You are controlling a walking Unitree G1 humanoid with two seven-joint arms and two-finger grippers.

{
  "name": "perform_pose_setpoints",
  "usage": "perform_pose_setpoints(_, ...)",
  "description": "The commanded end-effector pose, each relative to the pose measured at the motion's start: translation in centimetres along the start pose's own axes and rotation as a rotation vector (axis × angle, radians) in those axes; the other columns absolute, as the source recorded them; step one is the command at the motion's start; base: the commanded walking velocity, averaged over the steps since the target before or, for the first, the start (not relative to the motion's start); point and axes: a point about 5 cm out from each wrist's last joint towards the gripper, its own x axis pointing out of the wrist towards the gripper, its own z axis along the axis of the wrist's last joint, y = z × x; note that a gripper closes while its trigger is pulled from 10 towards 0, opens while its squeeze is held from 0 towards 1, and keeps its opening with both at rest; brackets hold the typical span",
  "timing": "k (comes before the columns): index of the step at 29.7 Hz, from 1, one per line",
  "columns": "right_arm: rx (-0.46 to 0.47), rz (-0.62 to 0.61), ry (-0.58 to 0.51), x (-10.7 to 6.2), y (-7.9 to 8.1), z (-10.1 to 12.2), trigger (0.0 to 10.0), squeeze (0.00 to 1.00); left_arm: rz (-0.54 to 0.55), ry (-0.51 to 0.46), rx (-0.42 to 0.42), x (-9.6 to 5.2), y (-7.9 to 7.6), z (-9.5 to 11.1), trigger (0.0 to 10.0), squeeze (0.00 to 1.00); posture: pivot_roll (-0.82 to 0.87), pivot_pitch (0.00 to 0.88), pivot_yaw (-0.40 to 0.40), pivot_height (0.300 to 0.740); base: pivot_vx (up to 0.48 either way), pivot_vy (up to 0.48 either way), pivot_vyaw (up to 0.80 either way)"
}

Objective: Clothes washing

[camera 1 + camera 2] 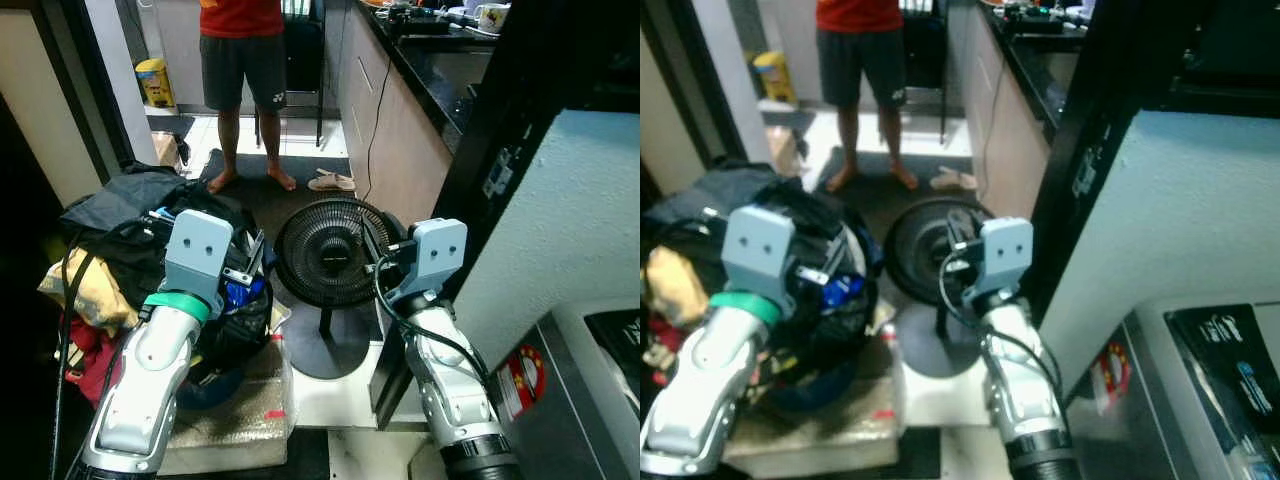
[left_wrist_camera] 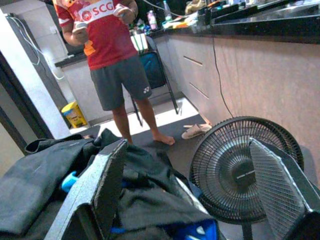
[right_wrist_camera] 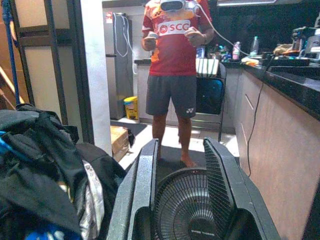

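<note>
A heap of dark clothes (image 1: 140,215), with yellow and red pieces at its left side, lies in a basket on my left. My left gripper (image 2: 195,192) hangs over the heap's right edge, fingers (image 2: 107,182) wide open and holding nothing. My right gripper (image 3: 182,197) is open and bare too, held in front of a black floor fan (image 1: 325,250). The grey top of a washing machine (image 1: 1200,380) sits at the lower right, beside my right arm.
A person in a red shirt and dark shorts (image 1: 243,60) stands barefoot on a dark mat ahead. A kitchen counter (image 1: 400,110) runs along the right. Sandals (image 1: 332,182) lie by it. A dark door frame and a pale wall stand close on the right.
</note>
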Motion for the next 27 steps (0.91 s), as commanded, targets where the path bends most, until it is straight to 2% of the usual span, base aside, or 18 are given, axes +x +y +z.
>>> perform_pose_setpoints(1,0.001,0.004,0.008,-0.04,0.13,-0.11,10.0,0.00,0.001,0.010,0.009,-0.21,-0.04,-0.41,10.0,0.00,0.10,0.014,0.017,0.740,-0.307,0.000,0.00)
perform_pose_setpoints(20,-0.015,0.023,0.018,0.02,0.32,-0.31,10.0,0.00,0.002,0.011,0.014,-0.17,-0.06,-0.51,10.0,0.00,0.10,0.013,0.017,0.740,-0.305,0.000,0.00)
perform_pose_setpoints(22,-0.013,0.031,0.021,-0.01,0.39,-0.35,10.0,0.00,0.003,0.010,0.014,-0.17,-0.06,-0.52,10.0,0.00,0.10,0.016,0.018,0.740,0.000,0.000,0.00)
perform_pose_setpoints(27,-0.007,0.047,0.026,-0.10,0.50,-0.41,10.0,0.00,0.007,0.014,0.017,-0.19,-0.07,-0.63,10.0,0.00,0.10,0.016,0.018,0.740,0.000,0.000,0.78)
